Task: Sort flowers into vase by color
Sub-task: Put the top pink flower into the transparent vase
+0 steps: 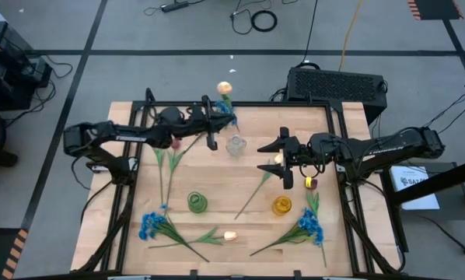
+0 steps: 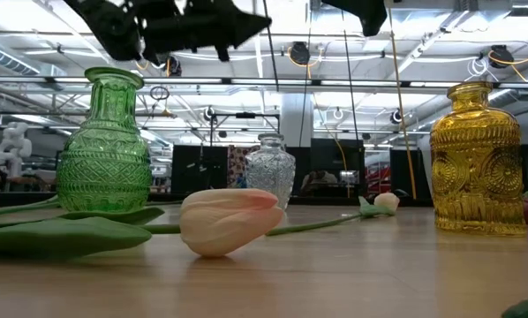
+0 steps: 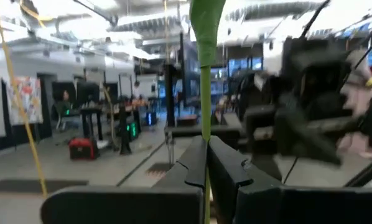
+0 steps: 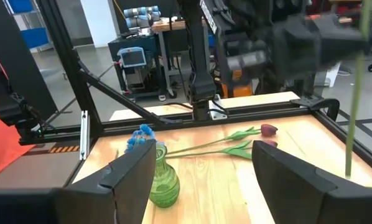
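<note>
Vases, green, clear and yellow, are all seen empty; sorting is barely begun. Beside the clear vase, a cream tulip stem is pinched by the left gripper; right gripper jaws are spread.

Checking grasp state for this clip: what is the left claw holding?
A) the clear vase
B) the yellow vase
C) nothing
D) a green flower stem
D: in the left wrist view the left claw is shut on a thin green stem that rises straight up between its fingers.
</note>
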Available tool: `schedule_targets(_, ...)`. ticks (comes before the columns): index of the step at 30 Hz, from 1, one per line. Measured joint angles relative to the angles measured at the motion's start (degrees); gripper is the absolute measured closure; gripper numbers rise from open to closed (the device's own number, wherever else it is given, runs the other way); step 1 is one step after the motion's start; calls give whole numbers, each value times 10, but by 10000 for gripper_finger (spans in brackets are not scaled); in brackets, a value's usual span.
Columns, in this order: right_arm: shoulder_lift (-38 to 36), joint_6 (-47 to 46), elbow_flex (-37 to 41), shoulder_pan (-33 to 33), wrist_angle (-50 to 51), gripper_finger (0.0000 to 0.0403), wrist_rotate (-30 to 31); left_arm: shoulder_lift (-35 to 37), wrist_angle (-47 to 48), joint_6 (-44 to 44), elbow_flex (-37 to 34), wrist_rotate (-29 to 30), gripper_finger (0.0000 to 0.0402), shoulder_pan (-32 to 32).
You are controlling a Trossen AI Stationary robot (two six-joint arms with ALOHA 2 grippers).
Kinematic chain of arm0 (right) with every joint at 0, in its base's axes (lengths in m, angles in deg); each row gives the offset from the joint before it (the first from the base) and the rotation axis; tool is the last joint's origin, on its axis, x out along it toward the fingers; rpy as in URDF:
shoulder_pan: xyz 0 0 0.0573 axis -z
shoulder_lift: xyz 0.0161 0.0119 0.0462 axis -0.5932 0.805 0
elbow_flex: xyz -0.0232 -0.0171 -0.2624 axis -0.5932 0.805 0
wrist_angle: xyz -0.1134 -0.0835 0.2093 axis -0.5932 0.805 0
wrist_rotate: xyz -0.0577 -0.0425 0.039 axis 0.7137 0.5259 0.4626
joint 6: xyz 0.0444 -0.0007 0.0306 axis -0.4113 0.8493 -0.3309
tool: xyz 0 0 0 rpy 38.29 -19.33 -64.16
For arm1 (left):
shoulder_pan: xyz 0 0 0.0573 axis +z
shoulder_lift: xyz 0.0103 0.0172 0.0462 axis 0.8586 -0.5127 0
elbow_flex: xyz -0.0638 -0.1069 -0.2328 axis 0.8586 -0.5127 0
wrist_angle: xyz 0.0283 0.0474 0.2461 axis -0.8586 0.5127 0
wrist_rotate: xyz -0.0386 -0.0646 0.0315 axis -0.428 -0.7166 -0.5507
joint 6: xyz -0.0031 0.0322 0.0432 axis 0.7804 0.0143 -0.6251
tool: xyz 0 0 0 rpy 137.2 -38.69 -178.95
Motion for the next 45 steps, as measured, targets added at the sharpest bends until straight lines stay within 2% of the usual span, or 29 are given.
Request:
schedule_targets(8, 0, -1, 0, 0, 10, 145, 0, -63, -34, 28, 0, -7, 393, 9)
schedule_targets(15, 0, -18, 0, 0, 48, 145, -1, -70, -42, 26, -9, -13, 393, 4)
schedule_targets(24, 0, -33, 0, -16, 50, 145, -1, -70, -199, 57, -106, 2, 393, 11)
schedule_targets(30, 0, -31, 0, -20, 42, 145, 1, -74, -190, 53, -111, 2, 393, 12)
schedule_targets(35, 0, -28, 0, -20, 42, 145, 28, -77, -188, 38, -111, 3, 393, 11)
schedule_targets(45, 0, -14, 0, -20, 20, 145, 29, -102, -182, 23, -111, 16, 393, 10)
